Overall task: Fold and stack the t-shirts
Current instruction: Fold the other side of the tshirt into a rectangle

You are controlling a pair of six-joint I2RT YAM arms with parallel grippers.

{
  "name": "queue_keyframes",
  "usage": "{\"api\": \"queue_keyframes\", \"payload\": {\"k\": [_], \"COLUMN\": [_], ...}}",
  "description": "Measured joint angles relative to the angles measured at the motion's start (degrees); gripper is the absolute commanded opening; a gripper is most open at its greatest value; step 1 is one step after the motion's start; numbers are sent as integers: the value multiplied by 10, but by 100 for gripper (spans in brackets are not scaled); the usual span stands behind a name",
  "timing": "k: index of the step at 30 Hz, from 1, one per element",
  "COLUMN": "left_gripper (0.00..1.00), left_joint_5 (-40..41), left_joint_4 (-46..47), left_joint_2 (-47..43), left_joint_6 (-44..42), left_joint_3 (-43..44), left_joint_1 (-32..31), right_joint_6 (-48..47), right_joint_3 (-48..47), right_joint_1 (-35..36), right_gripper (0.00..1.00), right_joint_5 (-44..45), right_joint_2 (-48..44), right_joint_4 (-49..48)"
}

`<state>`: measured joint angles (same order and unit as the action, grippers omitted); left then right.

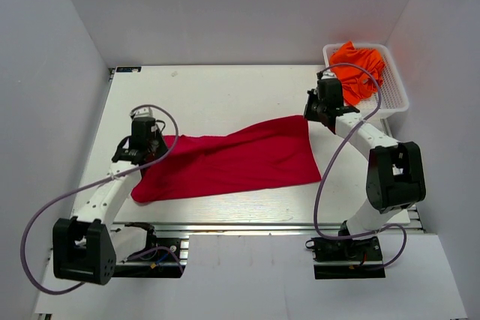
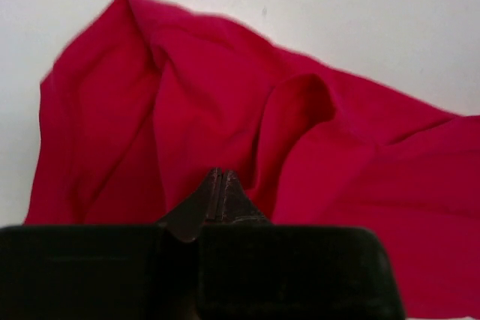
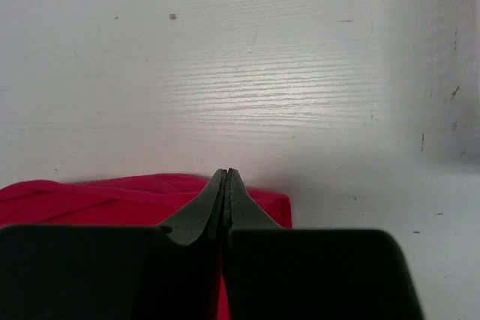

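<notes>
The crimson red t-shirt (image 1: pixel 232 159) lies stretched out across the middle of the table, wrinkled at its left end. At that end my left gripper (image 1: pixel 155 140) is shut, and in the left wrist view the cloth (image 2: pixel 337 148) bunches in folds around the closed tips (image 2: pixel 220 174). My right gripper (image 1: pixel 310 115) is shut at the shirt's far right corner. Red cloth (image 3: pixel 90 200) lies under and between its fingers (image 3: pixel 227 174). Crumpled bright orange t-shirts (image 1: pixel 358 65) sit in the basket at the back right.
The white mesh basket (image 1: pixel 397 88) stands at the table's back right corner, just behind my right arm. Grey walls close in the left, back and right sides. The white table (image 1: pixel 225 95) shows bare behind the red shirt.
</notes>
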<state>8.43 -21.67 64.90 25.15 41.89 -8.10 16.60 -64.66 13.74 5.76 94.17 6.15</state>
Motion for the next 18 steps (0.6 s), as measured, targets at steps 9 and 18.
{"api": "queue_keyframes", "payload": {"k": [9, 18], "left_gripper": [0, 19], "left_joint_5": [-43, -51], "left_joint_4": [-36, -70], "left_joint_2": [-96, -108], "left_joint_6": [59, 100], "left_joint_3": [-110, -153], "left_joint_1": [0, 0], "right_joint_6": [1, 10], "right_joint_3": [10, 72], "right_joint_1": [0, 0], "right_gripper": [0, 0], "right_joint_5": [-4, 7], "right_joint_2": [-8, -63], "right_joint_4": [9, 10]}}
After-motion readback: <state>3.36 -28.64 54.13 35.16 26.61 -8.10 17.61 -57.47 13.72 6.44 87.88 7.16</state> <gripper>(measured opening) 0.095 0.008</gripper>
